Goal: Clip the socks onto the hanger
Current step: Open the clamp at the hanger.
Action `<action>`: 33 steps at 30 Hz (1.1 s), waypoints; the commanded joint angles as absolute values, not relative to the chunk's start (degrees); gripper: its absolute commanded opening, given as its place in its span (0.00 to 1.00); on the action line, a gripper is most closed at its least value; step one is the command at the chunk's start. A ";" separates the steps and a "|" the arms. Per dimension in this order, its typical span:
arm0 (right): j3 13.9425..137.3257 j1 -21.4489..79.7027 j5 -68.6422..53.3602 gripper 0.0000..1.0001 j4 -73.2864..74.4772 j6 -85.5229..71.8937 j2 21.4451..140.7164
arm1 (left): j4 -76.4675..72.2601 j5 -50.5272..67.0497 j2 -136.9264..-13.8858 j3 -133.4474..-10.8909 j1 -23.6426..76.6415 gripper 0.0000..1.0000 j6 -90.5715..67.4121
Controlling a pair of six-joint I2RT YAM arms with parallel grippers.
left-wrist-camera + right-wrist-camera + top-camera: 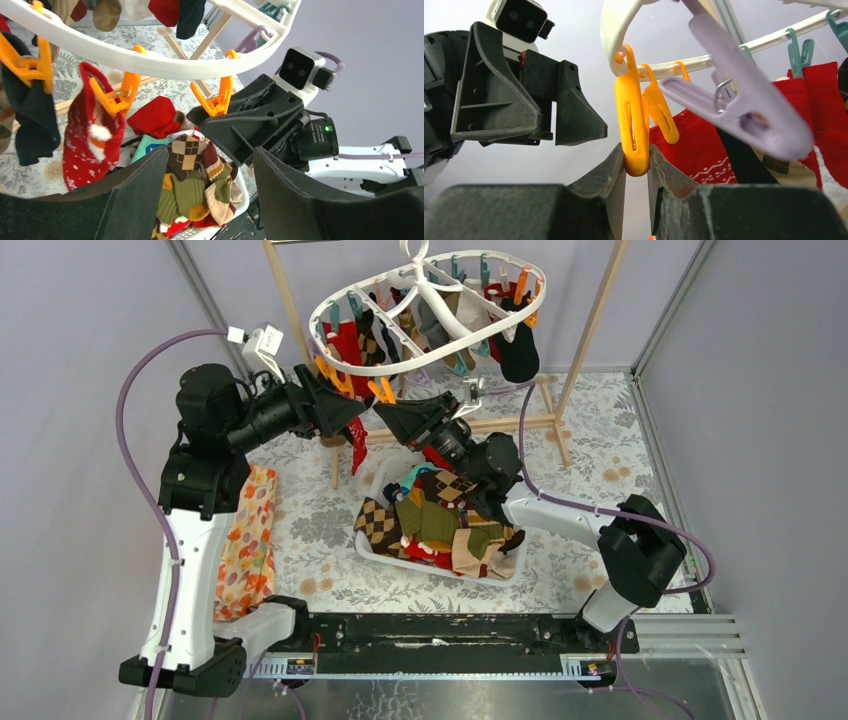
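Observation:
The white oval hanger (425, 360) hangs at the top centre with several socks clipped on. My right gripper (392, 412) reaches up to its near rim and is shut on the lower end of an orange clip (633, 125), pinched between its fingers (616, 170). My left gripper (345, 405) is open and empty just left of it, its fingers (135, 190) wide apart. A red patterned sock (87, 135) hangs from another orange clip (117, 97) beside the left gripper. More socks (440, 520) lie heaped in the basket below.
A white basket (480, 578) sits mid-table under both grippers. An orange floral cloth (250, 540) lies at the left by the left arm. A wooden pole frame (590, 330) stands behind the hanger. A lilac clip (744, 110) hangs close to the right wrist camera.

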State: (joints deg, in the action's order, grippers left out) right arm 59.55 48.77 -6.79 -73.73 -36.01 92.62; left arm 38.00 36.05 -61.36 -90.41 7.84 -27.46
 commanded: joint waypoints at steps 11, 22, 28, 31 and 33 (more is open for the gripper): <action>67.91 54.83 2.68 0.11 -63.52 -18.40 93.20 | 30.52 35.84 -66.82 -93.40 8.70 0.70 -34.46; 69.55 55.71 2.38 0.10 -61.02 -15.46 93.27 | 24.96 37.34 -68.63 -90.63 8.83 0.70 -37.80; 69.85 55.98 2.12 0.10 -60.51 -14.24 93.25 | 24.59 36.74 -68.46 -88.96 8.88 0.70 -38.26; 70.11 56.25 1.81 0.10 -60.45 -13.69 93.53 | 24.18 36.03 -68.28 -87.94 8.93 0.70 -39.23; 70.22 56.42 1.78 0.09 -60.54 -13.46 93.68 | 24.17 35.26 -68.30 -87.44 8.88 0.70 -40.10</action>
